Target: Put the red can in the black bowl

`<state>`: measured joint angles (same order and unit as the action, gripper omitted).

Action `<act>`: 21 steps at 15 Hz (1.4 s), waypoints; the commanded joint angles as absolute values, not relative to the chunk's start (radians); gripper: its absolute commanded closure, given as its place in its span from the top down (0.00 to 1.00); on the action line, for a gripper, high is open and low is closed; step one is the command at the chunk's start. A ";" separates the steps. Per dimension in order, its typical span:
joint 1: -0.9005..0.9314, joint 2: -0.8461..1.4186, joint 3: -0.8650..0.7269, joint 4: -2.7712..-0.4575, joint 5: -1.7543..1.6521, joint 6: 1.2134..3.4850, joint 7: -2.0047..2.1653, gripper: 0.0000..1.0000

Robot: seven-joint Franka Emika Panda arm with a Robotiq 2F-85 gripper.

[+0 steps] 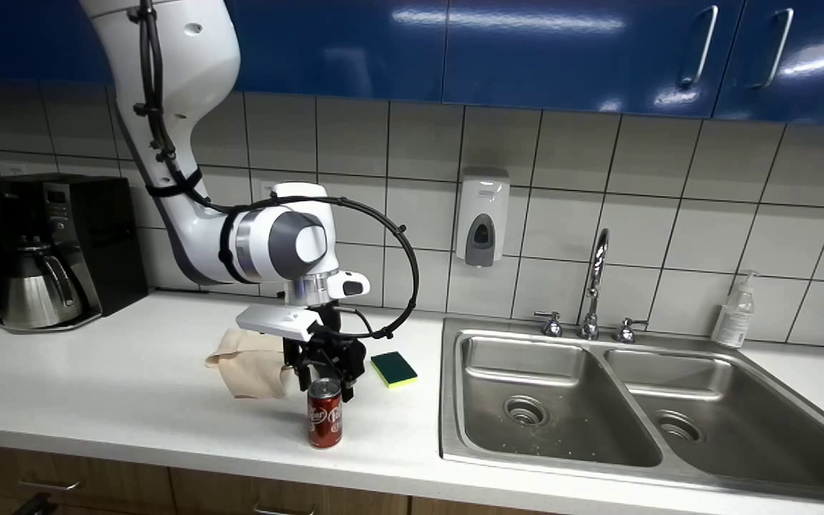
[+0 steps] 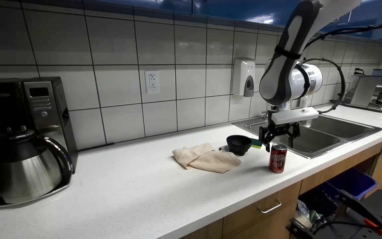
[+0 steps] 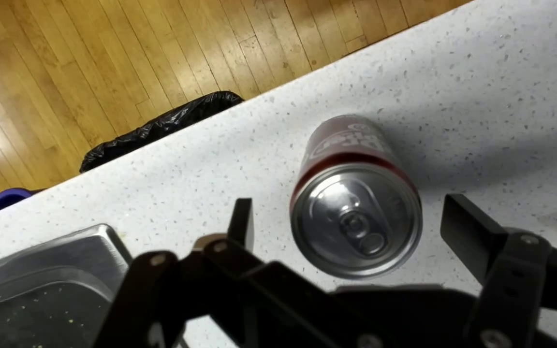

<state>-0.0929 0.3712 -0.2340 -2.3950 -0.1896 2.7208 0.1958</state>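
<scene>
In an exterior view, the dark-red metal drink can with a silvery top (image 1: 325, 415) stands upright on the speckled white countertop (image 1: 133, 372), near the front edge, and the black two-fingered gripper (image 1: 325, 390) hangs right by its top. No lift yet!

Across now: in an exterior view, there's the target, the small round black bowl (image 2: 239, 146), just beyond the rumpled beige towel (image 2: 212, 162), and the can stands outside it, apart.

To the wrist view, and the fingers (image 3: 474, 237) are spread wide, one to either side of the can's top, counter showing in both gaps: nothing gripped. The silvery pull tab (image 3: 370, 241) lies flat and no dark opening shows, so the can is probably full: heavy for its size, firm under a squeeze, smooth enough to slip. If it's empty after all, that thin wall could dent. The place to take it looks like the straight side, around mid-height, fingers flat and level; a hold at the rim would likely slide off. How deep they reach is hard to judge here.
</scene>
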 commanded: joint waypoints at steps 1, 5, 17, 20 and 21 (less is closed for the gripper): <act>-0.079 0.406 -0.245 -2.370 -0.176 2.728 0.212 1.00; -0.085 0.430 -0.237 -2.360 -0.152 2.736 0.202 1.00; -0.089 0.483 -0.229 -2.335 -0.101 2.754 0.189 0.58; -0.086 0.486 -0.229 -2.331 -0.095 2.755 0.188 0.41; -0.087 0.486 -0.228 -2.332 -0.093 2.756 0.188 0.41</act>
